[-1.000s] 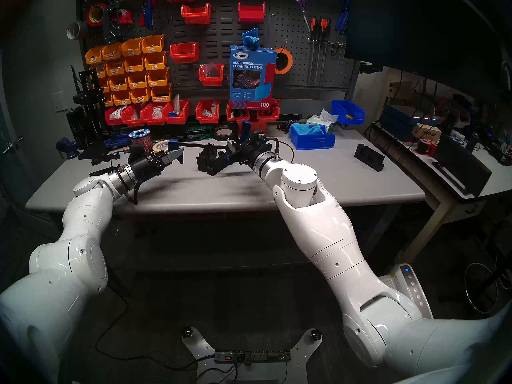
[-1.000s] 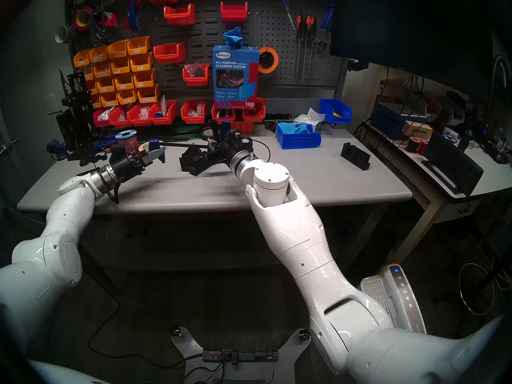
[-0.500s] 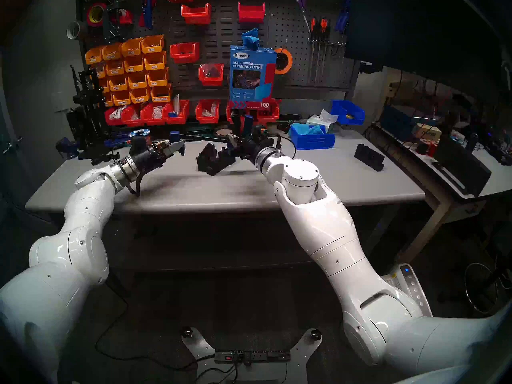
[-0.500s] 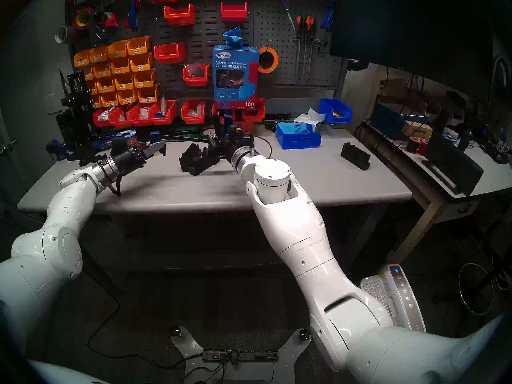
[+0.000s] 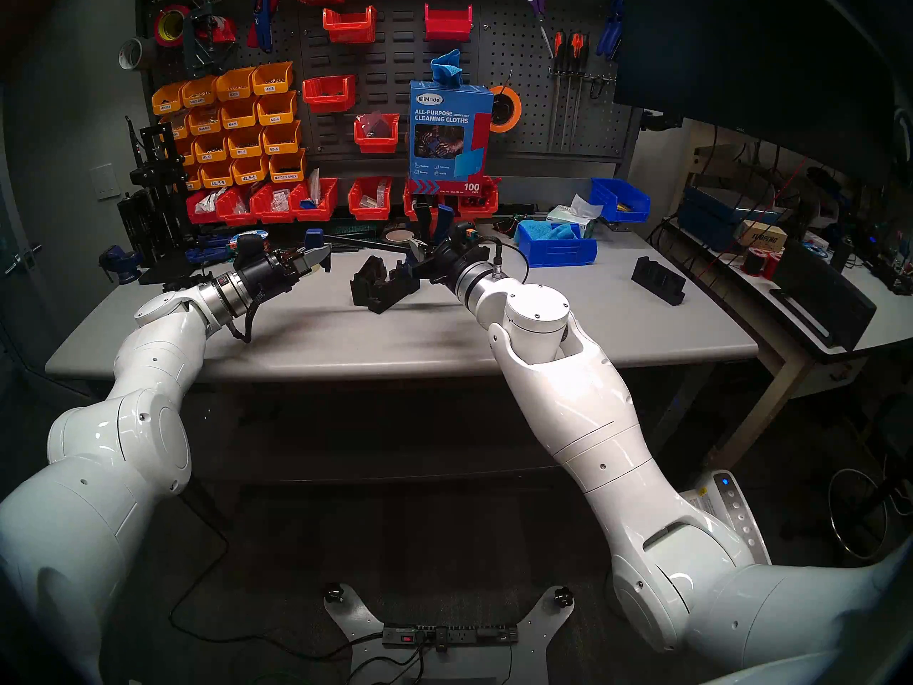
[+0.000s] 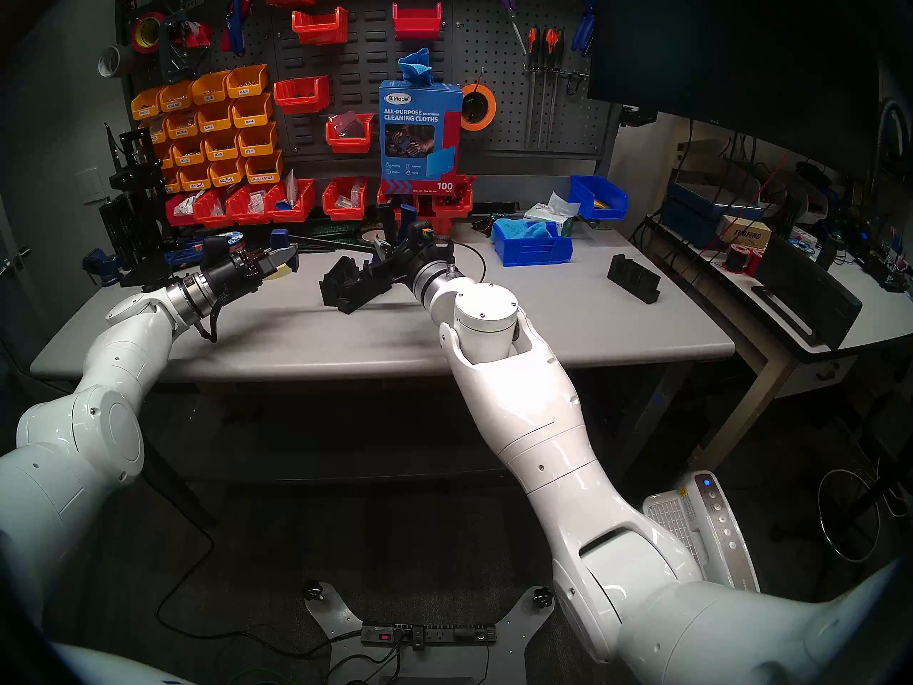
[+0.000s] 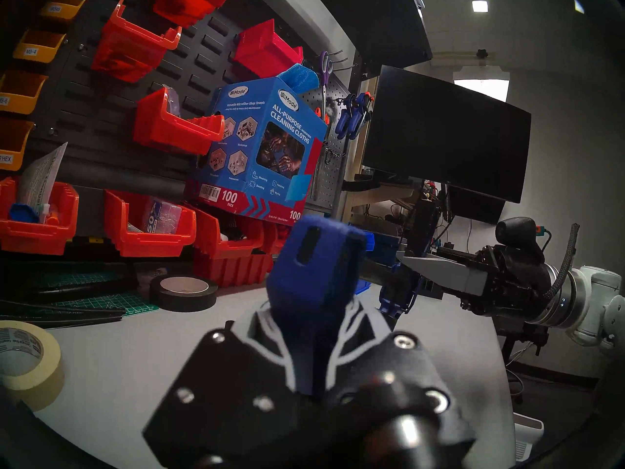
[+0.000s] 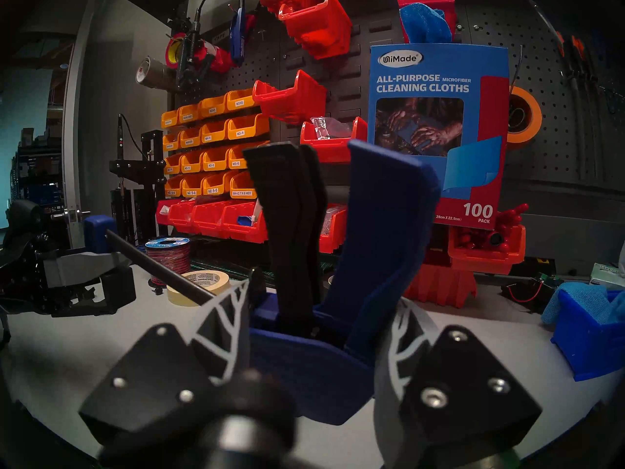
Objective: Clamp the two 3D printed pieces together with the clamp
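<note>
The left pincer (image 7: 314, 326) is closed on the blue fixed jaw (image 7: 316, 265) of the clamp (image 5: 368, 244), which stands up between its grey fingers (image 7: 363, 326). In the head view this pincer (image 5: 318, 259) sits above the tabletop (image 5: 346, 333) at the 9 o'clock side of the work area.

The right pincer (image 8: 318, 322) grips the clamp's blue sliding body (image 8: 304, 363). The black trigger (image 8: 287, 221) and the blue handle (image 8: 382, 228) rise toward 12 o'clock between its fingers (image 8: 223, 322). The thin black bar (image 8: 159, 265) runs from the sliding body toward 10 o'clock, ending at the fixed jaw held by the left pincer. The clamp is therefore carried in the air by both pincers, with the bar roughly level.

The two 3D printed pieces (image 5: 383, 286) rest on the tabletop side by side, touching, below the bar and at 7 o'clock from the right pincer (image 5: 420, 254). Whether the sliding jaw touches the nearer piece cannot be determined from the head views.

A roll of beige masking tape (image 7: 27, 360) lies on the tabletop just behind the fingers of the left pincer. A black tape roll (image 7: 184, 290) lies nearer the back of the tabletop. A lone black notched block (image 5: 659, 281) sits well apart at 3 o'clock. A blue bin (image 5: 556, 246) stands behind the right wrist.
</note>
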Robot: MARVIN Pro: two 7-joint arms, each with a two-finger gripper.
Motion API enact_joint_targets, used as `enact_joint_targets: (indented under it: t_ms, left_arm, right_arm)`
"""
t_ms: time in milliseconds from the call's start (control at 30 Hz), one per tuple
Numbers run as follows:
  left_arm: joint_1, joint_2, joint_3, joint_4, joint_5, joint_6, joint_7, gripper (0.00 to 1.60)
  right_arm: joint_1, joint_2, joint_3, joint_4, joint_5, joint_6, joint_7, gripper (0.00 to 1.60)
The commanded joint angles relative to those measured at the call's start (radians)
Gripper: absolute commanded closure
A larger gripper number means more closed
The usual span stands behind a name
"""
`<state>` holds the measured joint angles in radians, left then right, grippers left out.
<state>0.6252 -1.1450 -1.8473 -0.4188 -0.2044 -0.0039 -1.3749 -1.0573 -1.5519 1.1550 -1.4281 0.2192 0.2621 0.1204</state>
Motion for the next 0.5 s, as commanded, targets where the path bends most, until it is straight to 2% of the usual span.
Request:
enact_joint_targets:
  t_ms: [0,467]
  left_arm:
    - [-0.108,-0.014,0.002,-0.027,-0.009,0.014,0.032,1.6]
    - [-0.155,-0.023,0.02,0.032,0.006,0.04,0.097,1.6]
  right_arm:
    - [0.043,-0.038,-0.033,-0.032,0.001,-0.008,0.021,1.6]
    - [0.055,-0.035,-0.042,-0.022,0.006,-0.007,0.016,1.6]
